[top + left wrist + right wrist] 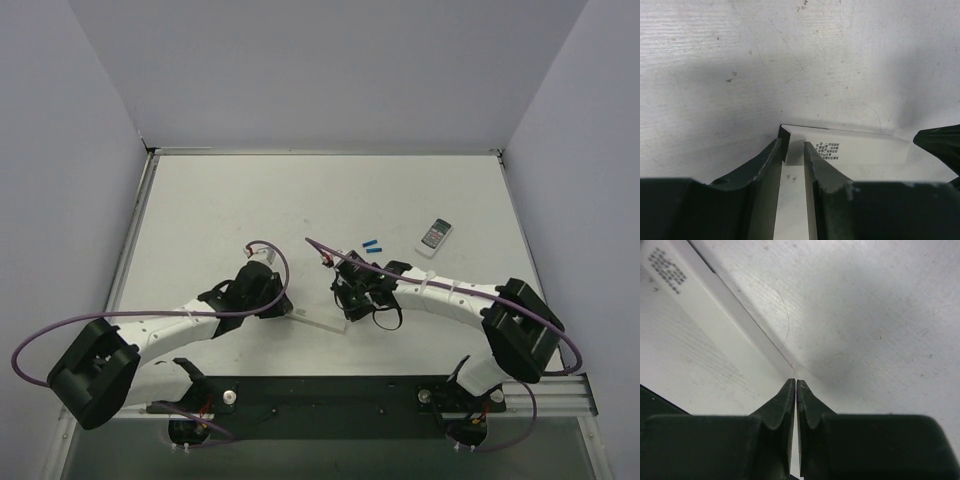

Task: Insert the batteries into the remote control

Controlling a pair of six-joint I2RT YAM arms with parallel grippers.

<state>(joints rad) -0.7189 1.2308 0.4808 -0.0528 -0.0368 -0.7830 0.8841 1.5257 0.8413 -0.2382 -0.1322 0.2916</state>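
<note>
- Spanning the whole scene, a flat white counter (300, 200) carries everything.
- Left fingers (809, 152) are slightly open at one end of the slim white bar-shaped remote control (320, 320), which lies label-up between both arms.
- Right fingers (792, 390) are pressed together, empty, beside the remote's edge.
- Two tiny bright blue cylindrical batteries (372, 246) lie loose, apart from the remote.

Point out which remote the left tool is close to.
The slim white remote control, its end close to the left tool; the wider keypad remote lies apart, far right, untouched.
</note>
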